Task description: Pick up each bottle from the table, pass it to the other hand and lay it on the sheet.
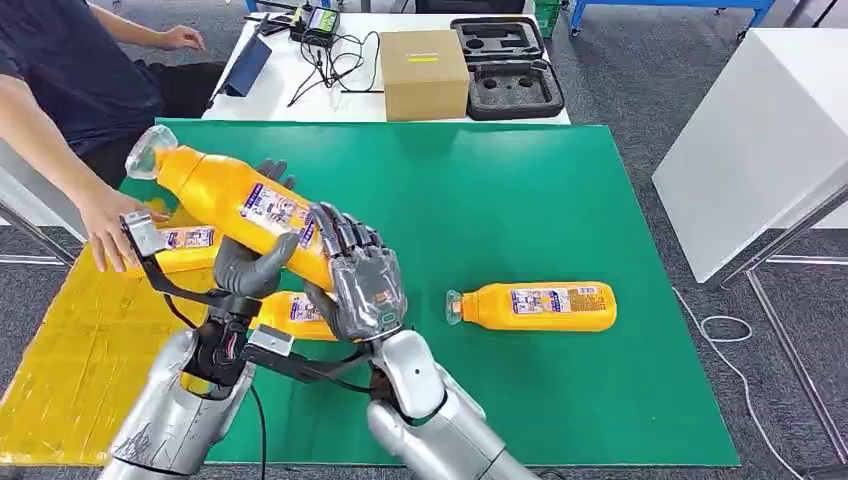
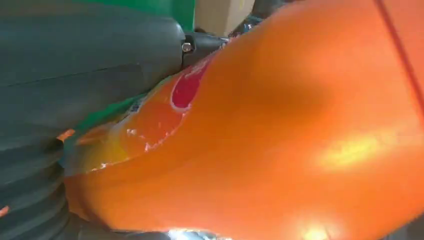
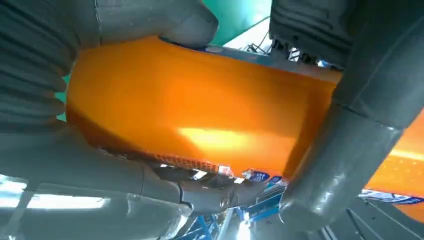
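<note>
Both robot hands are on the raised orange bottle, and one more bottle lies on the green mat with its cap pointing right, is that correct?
Not quite. The head view shows the lying bottle on the green mat with its cap pointing left. Both the left hand and right hand do grip the raised bottle.

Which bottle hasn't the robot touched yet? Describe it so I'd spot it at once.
Look at the big green mat on the table. Right of the robot's hands, an orange plastic bottle lies alone on its side, pale cap toward the hands. Unlike the other bottles, nothing touches it.
</note>
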{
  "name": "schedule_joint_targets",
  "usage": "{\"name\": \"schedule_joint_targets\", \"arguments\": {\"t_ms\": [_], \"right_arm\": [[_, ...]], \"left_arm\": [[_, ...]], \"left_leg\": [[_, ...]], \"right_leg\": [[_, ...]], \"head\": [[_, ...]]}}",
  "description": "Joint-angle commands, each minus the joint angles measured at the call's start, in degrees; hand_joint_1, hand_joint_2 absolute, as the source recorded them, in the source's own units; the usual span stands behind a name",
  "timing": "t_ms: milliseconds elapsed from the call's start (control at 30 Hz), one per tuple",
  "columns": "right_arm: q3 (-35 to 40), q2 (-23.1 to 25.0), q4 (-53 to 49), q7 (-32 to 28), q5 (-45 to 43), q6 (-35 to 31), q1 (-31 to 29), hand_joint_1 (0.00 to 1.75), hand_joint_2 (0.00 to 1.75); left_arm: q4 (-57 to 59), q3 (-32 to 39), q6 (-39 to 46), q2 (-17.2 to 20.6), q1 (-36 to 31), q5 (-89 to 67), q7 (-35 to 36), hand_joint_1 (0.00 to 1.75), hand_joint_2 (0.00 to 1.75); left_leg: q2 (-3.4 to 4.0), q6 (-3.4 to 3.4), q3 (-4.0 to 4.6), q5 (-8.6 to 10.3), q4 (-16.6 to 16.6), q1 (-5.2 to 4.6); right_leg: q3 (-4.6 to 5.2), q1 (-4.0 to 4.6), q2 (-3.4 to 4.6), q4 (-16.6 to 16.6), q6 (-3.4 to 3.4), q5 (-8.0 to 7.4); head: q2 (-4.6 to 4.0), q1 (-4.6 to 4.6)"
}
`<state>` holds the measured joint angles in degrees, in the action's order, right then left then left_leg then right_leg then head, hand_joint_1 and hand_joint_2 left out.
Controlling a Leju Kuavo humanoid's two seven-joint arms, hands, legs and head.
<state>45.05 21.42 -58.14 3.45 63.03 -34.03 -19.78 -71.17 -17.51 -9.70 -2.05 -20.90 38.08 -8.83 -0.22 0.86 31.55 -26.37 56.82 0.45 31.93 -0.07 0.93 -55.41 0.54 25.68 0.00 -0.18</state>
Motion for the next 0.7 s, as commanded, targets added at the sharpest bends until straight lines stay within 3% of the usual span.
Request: {"name": "schedule_joint_targets", "arguments": {"t_ms": [33, 167, 567, 600, 633, 700], "right_arm": [[18.82, -1.42, 11.53, -1.56, -4.23, -0.64, -2.53, 1.75, 1.75], [21.75, -1.42, 13.58, -5.32, -6.53, 1.38, -1.71, 1.75, 1.75], [23.21, -1.42, 15.61, -5.49, -8.05, 0.27, -1.79, 1.75, 1.75], [23.15, -1.42, 15.68, -5.51, -8.04, 0.35, -1.78, 1.75, 1.75], [22.88, -1.42, 15.8, -5.74, -7.95, 0.54, -1.65, 1.75, 1.75], [22.68, -1.42, 15.87, -6.03, -7.75, 0.74, -1.5, 1.75, 1.75]], "left_arm": [[-2.47, -0.55, 2.53, 1.07, -0.12, 0.51, 0.44, 0.0, 1.75], [-4.11, 1.78, 3.48, 1.82, 1.49, 0.61, -0.48, 0.0, 1.75], [-4.75, 5.87, 3.55, 0.27, 1.78, 0.13, -0.75, 0.03, 1.75], [-4.99, 6.11, 3.61, 0.26, 1.99, 0.16, -0.81, 0.79, 1.75], [-5.73, 6.67, 3.66, 0.2, 2.63, 0.19, -0.84, 1.41, 1.75], [-6.38, 7.19, 3.77, 0.3, 3.36, 0.18, -0.99, 1.71, 1.75]], "left_leg": [[0.11, -0.05, -0.18, -0.03, -0.08, 0.01], [-0.05, -0.05, -0.14, 0.0, -0.07, 0.03], [-0.32, -0.06, -0.14, 0.02, -0.05, 0.04], [-0.25, -0.05, -0.1, 0.03, -0.04, 0.05], [-0.18, -0.04, -0.07, 0.03, -0.03, 0.05], [-0.25, -0.06, -0.11, 0.02, -0.05, 0.04]], "right_leg": [[-0.16, 0.02, 0.04, 0.08, -0.01, 0.01], [-0.13, 0.04, -0.11, 0.08, -0.01, 0.03], [-0.2, 0.05, -0.41, 0.1, -0.01, 0.08], [-0.14, 0.06, -0.32, 0.1, -0.01, 0.05], [-0.08, 0.06, -0.23, 0.1, -0.02, 0.03], [-0.15, 0.06, -0.33, 0.11, -0.02, 0.06]], "head": [[0.0, 0.0], [0.0, 0.0], [0.0, 0.0], [0.0, 0.02], [0.0, -0.02], [0.0, 0.0]]}}
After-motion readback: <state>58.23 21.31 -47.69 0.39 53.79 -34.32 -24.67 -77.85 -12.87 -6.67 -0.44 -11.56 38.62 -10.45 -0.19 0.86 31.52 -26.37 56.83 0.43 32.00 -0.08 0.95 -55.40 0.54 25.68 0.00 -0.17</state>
